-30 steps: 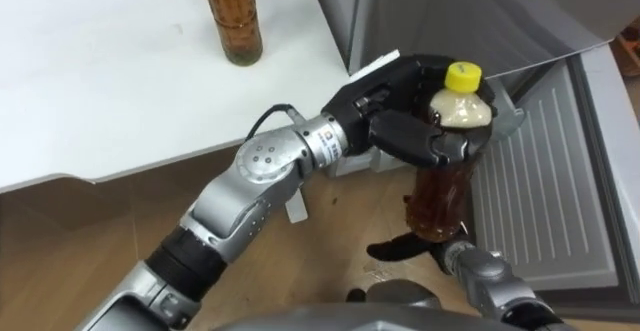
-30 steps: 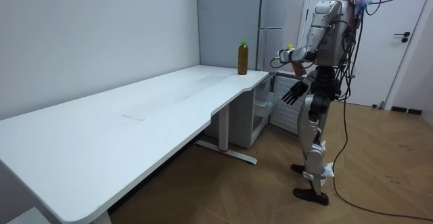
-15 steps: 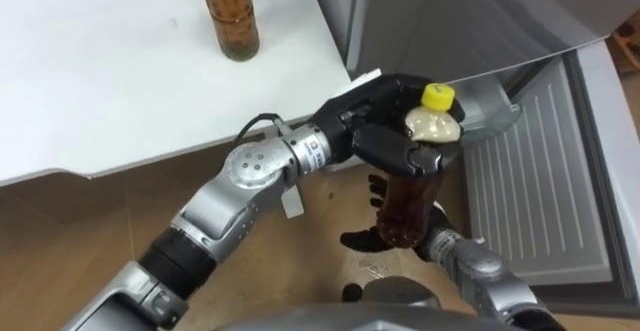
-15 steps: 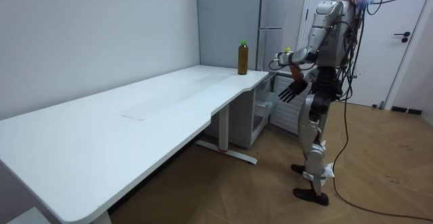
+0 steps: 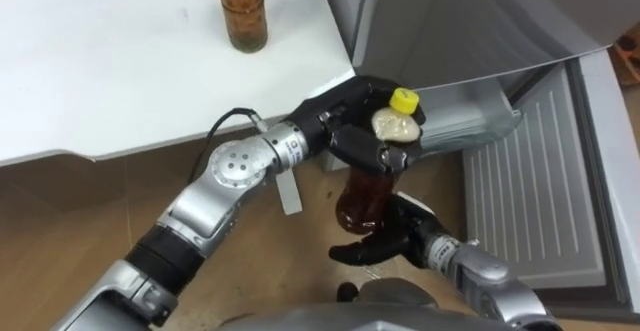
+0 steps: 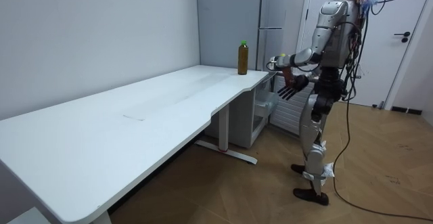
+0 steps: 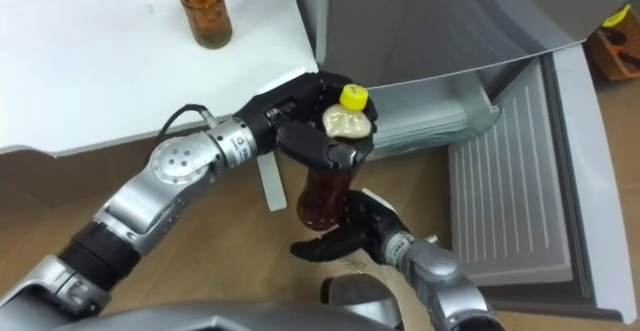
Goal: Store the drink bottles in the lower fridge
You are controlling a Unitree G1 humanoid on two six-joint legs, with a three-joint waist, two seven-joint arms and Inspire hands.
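Left hand [image 5: 345,129] curls round upright yellow-capped amber plastic bottle [image 5: 366,193] (neck grip); right hand [image 5: 385,246], fingers spread, close beneath; open grey lower fridge [image 5: 525,196] right.

Bare office-type test rm w/ a fridge corner; more lab setup than lived-in home.
Big white L-shaped tabletop [image 6: 135,122] on white legs takes up the room view's left and carries just one amber drink bottle [image 6: 243,57] near its far end. Walls [image 6: 88,34] are plain and pale. A tall grey fridge [image 6: 270,14] stands in the corner just beside the tabletop's end, its lower compartment [image 6: 266,105] open and the lower door [image 5: 530,201], ribbed white inside, swung out. Herringbone wood floor [image 6: 379,176]. White room door [image 6: 396,61] w/ dark lever handle at the room view's right.
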